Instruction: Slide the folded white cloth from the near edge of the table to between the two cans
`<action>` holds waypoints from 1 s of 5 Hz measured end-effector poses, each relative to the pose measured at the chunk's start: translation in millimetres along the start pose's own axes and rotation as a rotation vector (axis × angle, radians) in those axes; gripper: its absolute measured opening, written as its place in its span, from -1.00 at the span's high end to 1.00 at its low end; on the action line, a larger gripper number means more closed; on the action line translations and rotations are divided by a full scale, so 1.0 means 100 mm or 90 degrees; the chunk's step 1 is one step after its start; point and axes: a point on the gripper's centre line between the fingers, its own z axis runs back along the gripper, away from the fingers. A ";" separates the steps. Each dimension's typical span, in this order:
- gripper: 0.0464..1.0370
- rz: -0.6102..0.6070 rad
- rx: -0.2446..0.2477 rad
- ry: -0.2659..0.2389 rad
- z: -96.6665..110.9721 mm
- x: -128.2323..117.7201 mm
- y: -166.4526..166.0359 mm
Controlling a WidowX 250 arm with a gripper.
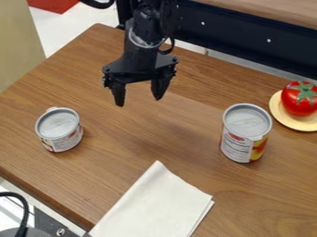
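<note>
Short can (60,130): upright on the left part of the desk (117,171), with a grey top, a small tab at its far left rim and a pale printed label round its side.
Tall can (245,134): upright on the right part of the desk, well apart from the short can; grey top, a label with a white printed panel and patches of red and yellow.
Tool (138,102): black, hanging over the far middle of the desk, between the two cans from left to right and farther off than both; its two fingers point down and stand spread wide apart.
Arm (146,32): black, coming in from the far edge, left of centre.
Cloth (155,203): white, folded, lying flat at the near middle, one corner pointing to the far side; near both cans but touching neither.
Plate (279,113): round, pale yellow, at the far right, just beside the tall can.
Tomato (296,102): red with a green star-shaped top, resting on the plate.
Desk surface: brown wood grain.
Far edge: a dark rail (235,34) with a lighter wooden surface (278,10) beyond it.
Far left: a red object (54,4) and a beige panel (17,44).
Near left corner: a black cable (25,210) curving over grey and white equipment (46,225).
</note>
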 end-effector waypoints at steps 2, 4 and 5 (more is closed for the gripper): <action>-0.92 -0.069 0.018 0.025 -0.15 -0.27 0.06; -0.86 -0.243 -0.054 0.040 -0.03 -0.76 0.11; -0.35 -0.286 -0.081 0.065 -0.04 -0.98 0.10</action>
